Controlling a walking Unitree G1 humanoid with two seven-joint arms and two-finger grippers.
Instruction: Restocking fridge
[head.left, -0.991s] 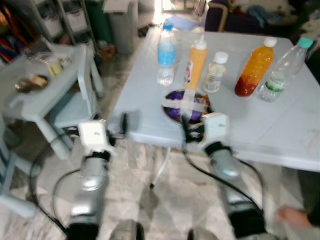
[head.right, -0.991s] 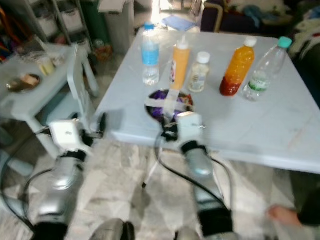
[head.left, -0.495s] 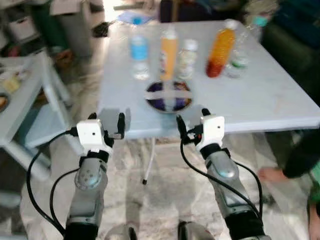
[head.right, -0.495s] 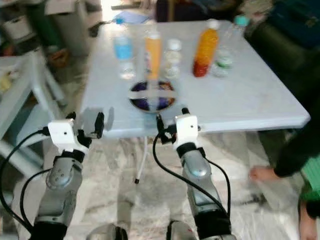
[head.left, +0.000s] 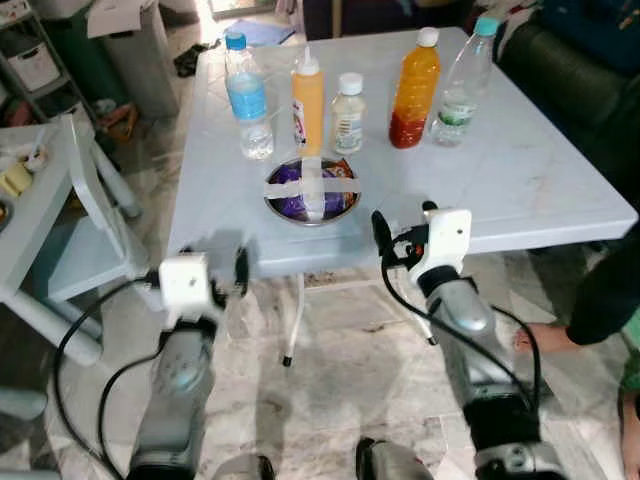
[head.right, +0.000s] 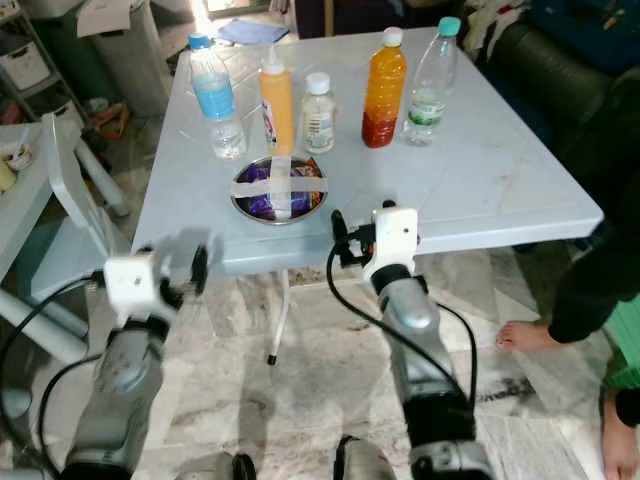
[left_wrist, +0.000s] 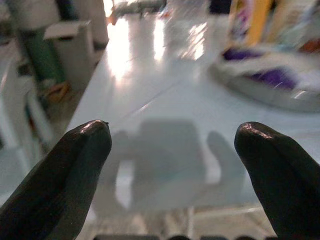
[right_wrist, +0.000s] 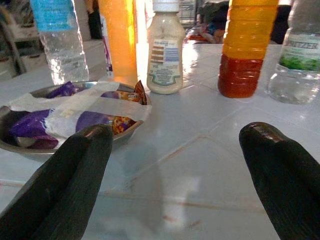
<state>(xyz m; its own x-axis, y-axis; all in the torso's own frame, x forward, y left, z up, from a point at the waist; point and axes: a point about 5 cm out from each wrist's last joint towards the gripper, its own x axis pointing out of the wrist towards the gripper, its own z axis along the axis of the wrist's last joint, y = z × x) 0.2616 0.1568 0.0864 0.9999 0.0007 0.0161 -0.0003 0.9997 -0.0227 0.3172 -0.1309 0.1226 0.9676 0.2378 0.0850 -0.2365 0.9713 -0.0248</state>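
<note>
The right gripper (head.left: 403, 223) has moved to the table (head.left: 540, 180) edge, fingers wide apart, empty; left gripper (head.left: 215, 262) likewise. Approach bowl (head.left: 311, 190) at 11 o'clock, level and slow.

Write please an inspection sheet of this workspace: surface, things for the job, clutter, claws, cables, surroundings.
Surface: white table, dry as far as seen.
Job's things: water bottle, sauce bottle, small jar, juice bottle, clear bottle in a row; taped bowl of snacks in front.
Clutter: nothing seen on the table.
Claws: left claw open, at the table edge; right claw open, at the table edge, facing the bowl.
Cables: black cables loop off both arms.
Surroundings: chair, bin, a person's foot.
</note>
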